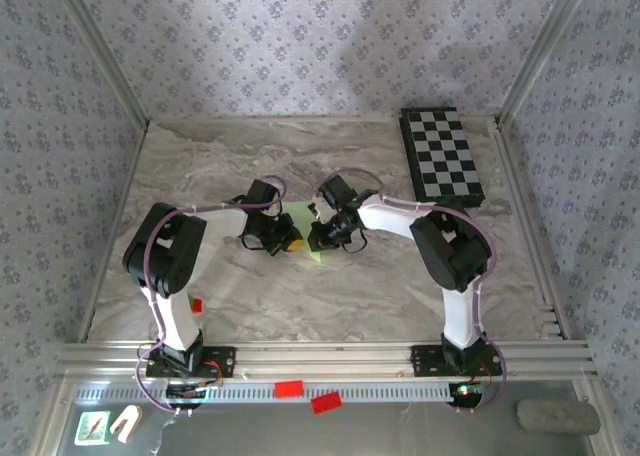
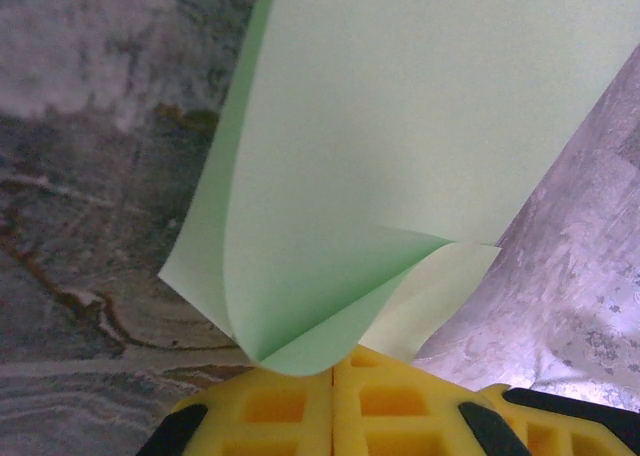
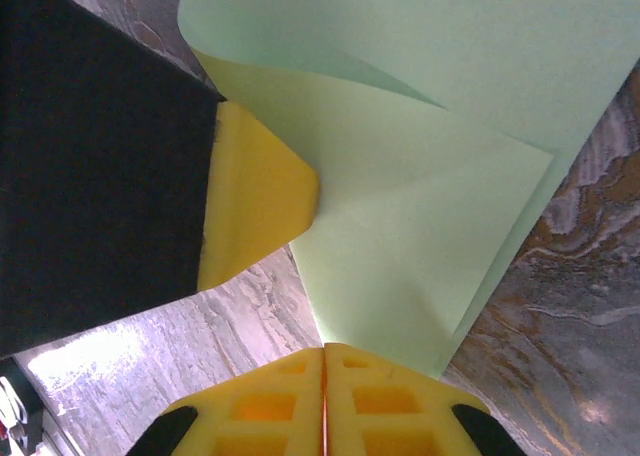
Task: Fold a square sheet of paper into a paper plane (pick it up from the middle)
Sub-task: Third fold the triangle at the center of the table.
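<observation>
Centre of the top view: the square sheet of paper (image 1: 318,251) sits right between the two grippers, a pale green sliver above the marble table (image 1: 400,296). The left gripper (image 1: 288,240) comes at it from the left of the frame, the right gripper (image 1: 322,232) from the right, and the two nearly meet over the sheet.

On the left wrist camera, the paper (image 2: 420,126) fills the upper right of the frame. It curls over on itself, and its rolled lower corner runs down to the seam of the left gripper (image 2: 333,376) at the bottom edge. The yellow fingers (image 2: 270,406) are pressed together with no gap, pinching that corner.

On the right wrist camera, the paper (image 3: 420,206) spreads across the top and centre, one flap folded over another, and narrows to a point at the right gripper (image 3: 324,376). Its pads (image 3: 390,406) are also closed tight, over the green sheet. At the left of this frame the left gripper's yellow finger (image 3: 255,206) touches the paper's edge from the side.

Only the left gripper holds the sheet, bent between the two.

Off to the upper right of the top view lies a checkered board (image 1: 443,154), well apart from the paper. Small red blocks (image 1: 288,388) rest on the rail at the bottom.
</observation>
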